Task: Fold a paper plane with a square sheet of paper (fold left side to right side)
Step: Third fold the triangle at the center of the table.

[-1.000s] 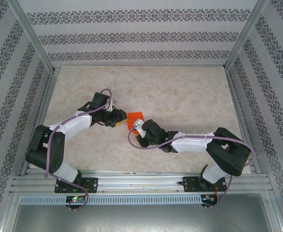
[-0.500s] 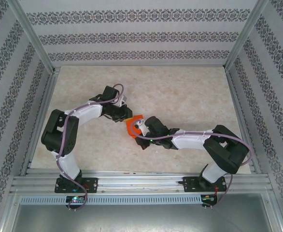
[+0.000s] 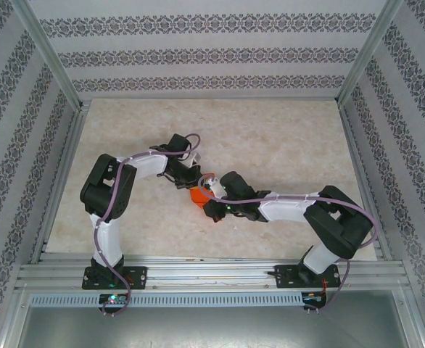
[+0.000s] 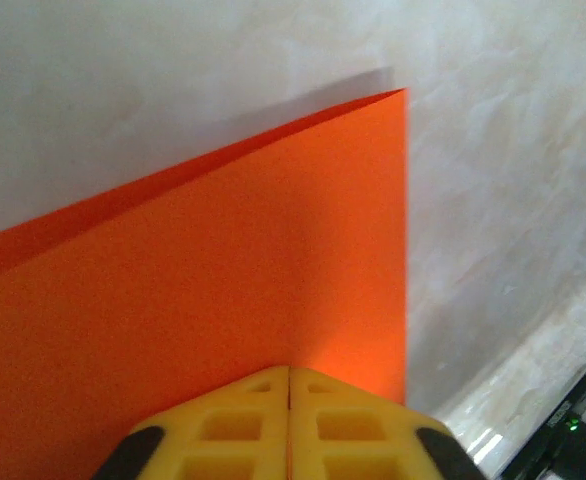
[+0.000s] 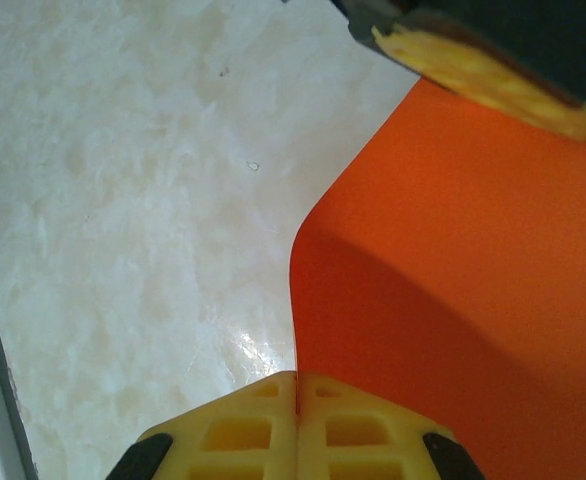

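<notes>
The square sheet of paper (image 3: 197, 195) is bright orange and held up off the marble table between both grippers near the table's middle. My left gripper (image 3: 191, 180) is shut on one edge; in the left wrist view its yellow fingertips (image 4: 289, 371) meet on the sheet (image 4: 223, 270), which spreads flat ahead to a sharp corner. My right gripper (image 3: 208, 190) is shut on another edge; its tips (image 5: 297, 378) pinch the sheet (image 5: 453, 260), which curves up and away to the right. The left gripper's yellow fingers (image 5: 493, 70) show at the top of the right wrist view.
The marble tabletop (image 3: 270, 145) is ringed by aluminium rails (image 3: 60, 188) and patterned walls (image 3: 212, 54). Both arms reach inward and nearly touch at the centre. A dark arm part with a green light (image 4: 573, 425) sits low right in the left wrist view.
My left arm has swung right to the sheet and its jaws have shut on the paper's edge. The sheet has drawn in from an upright flap to a smaller bent shape between the grippers.
</notes>
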You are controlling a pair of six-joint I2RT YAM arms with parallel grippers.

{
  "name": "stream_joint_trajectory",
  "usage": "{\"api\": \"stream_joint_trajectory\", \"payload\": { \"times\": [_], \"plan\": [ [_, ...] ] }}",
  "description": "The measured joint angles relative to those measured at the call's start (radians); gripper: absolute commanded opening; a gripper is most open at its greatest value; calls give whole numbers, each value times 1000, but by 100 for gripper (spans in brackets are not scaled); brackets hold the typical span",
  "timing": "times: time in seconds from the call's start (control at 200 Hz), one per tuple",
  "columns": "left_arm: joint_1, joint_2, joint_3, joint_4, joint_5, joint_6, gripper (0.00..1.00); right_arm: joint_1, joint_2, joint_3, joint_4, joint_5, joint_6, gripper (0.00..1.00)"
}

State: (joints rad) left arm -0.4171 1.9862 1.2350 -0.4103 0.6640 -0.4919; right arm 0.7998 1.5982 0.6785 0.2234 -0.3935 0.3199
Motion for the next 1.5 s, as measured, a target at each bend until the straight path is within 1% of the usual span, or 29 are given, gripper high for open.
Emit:
{"api": "stream_joint_trajectory", "payload": {
  "times": [0.08, 0.42, 0.814, 1.504],
  "plan": [
    [-3, 12, 0, -4, -5, 15, 0, -8, 6, 0, 5, -14, 9, 0],
    [-8, 18, 7, -11, -14, 47, 0, -35, 34, 0, 14, -60, 49, 0],
    [-9, 18, 10, -13, -18, 62, 0, -71, 47, 0, 13, -64, 98, 0],
    [-14, 23, 20, -25, -26, 63, 0, -98, 70, 45, -69, 28, 100, 0]
  ]
}}
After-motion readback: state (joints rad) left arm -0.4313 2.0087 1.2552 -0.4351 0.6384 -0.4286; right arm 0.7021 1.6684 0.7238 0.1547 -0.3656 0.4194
